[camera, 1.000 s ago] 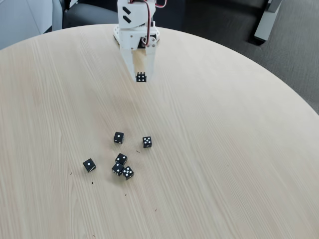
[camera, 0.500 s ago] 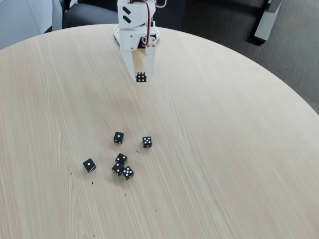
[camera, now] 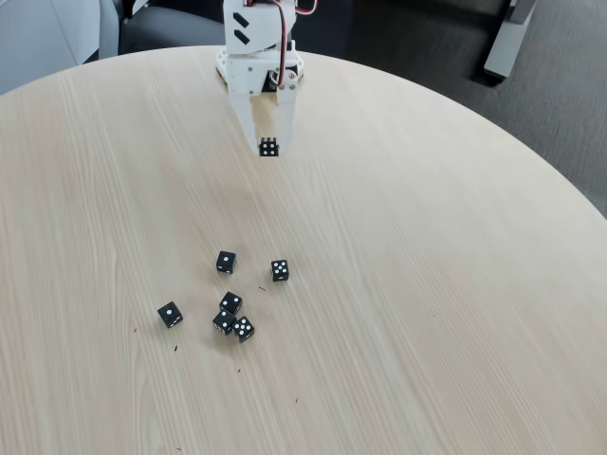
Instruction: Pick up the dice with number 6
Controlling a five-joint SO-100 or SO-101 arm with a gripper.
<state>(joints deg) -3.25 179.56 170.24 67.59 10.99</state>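
So the white arm comes in from the top edge of the fixed view, and its claw is clamped onto the dice with number 6. The two white fingers point down toward the camera side, and the little black cube sits right between their tips. The face showing has six white pips in two rows of three, so that's the right one. It's near the far end of the counter, close to the arm's base. Whether it's lifted off the wood or just touching it, I honestly can't tell from this angle.

The rest of the dice are all well apart from the claw, bunched up lower in the frame, left of center. There's one die and another die side by side with a gap between them, the right one showing what looks like five pips. Below those is a tight little cluster: a die on top, with two more, one and one, touching each other just under it. Off to the left of that bunch sits a single-pip die on its own.

The counter is a round, light wood-grain top with a few tiny dark specks around the dice. Dark floor shows past its far edge.
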